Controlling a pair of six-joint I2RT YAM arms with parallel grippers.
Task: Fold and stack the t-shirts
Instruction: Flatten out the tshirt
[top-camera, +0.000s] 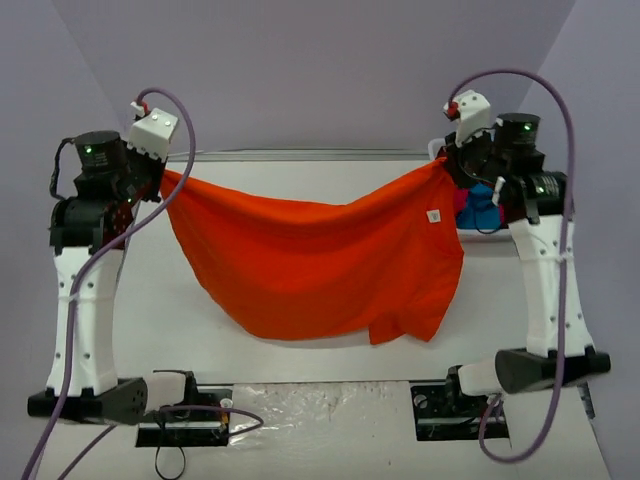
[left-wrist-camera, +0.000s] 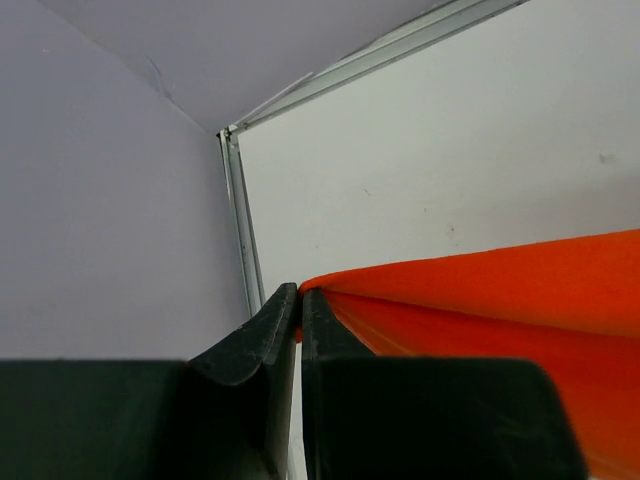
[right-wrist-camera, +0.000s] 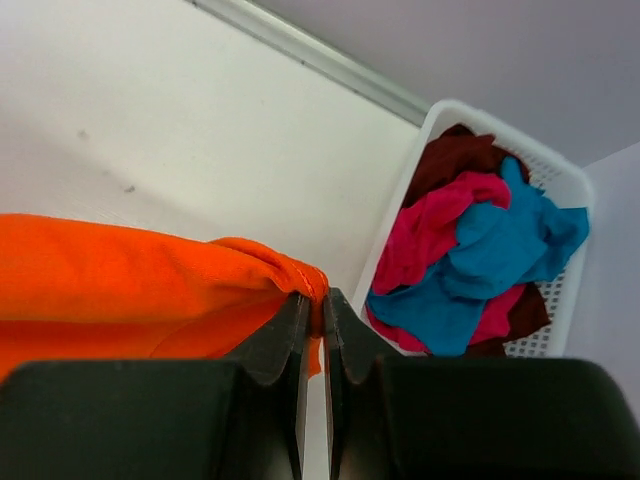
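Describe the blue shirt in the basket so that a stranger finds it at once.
On the far right side of the white table stands a white plastic mesh basket of crumpled cloth shirts. The teal-blue shirt lies on top, beside the magenta-pink shirt and the dark red shirt. It alone is blue.

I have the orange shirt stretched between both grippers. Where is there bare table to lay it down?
Bare table runs between the orange shirt and the back rail, and in a strip between its hem and the arm bases. The far right corner is crowded: the white basket holding the other shirts sits beside the right gripper.
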